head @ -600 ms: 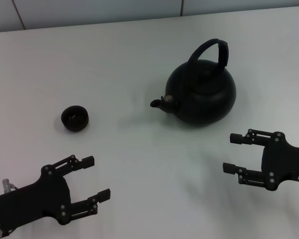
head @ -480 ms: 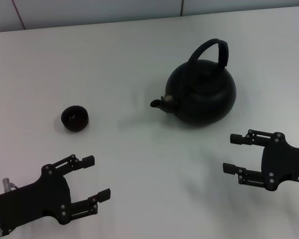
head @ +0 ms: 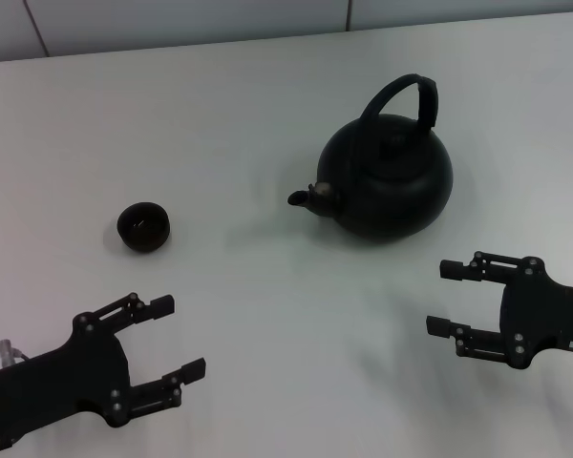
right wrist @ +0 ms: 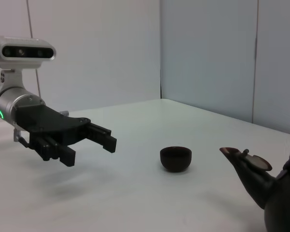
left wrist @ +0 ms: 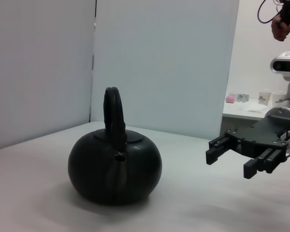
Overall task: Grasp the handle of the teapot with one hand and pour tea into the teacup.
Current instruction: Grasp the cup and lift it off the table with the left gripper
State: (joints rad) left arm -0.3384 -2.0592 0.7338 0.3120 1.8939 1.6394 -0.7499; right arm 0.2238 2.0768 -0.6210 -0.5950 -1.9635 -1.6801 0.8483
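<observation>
Your right end effector (head: pixel 445 298) hovers with its fingers spread wide and empty, near the round matte black teapot (head: pixel 390 177) but well apart from it, on the robot's side of the pot. The teapot sits upright on the white tabletop (head: pixel 248 105), its short metal-tipped spout (head: pixel 306 197) aimed toward the tiny black handleless teacup (head: pixel 142 226) off to the left. Your left end effector (head: pixel 177 338) is also spread open and holding nothing, low near the front edge, close to the cup.

Watch the tall black arched handle (head: pixel 401 100): it stands narrow and high, so a low or off-centre approach could strike the pot's body and shove it. If you clamp the band loosely, I'd expect the heavy pot to swing and spill short of that very small cup.
</observation>
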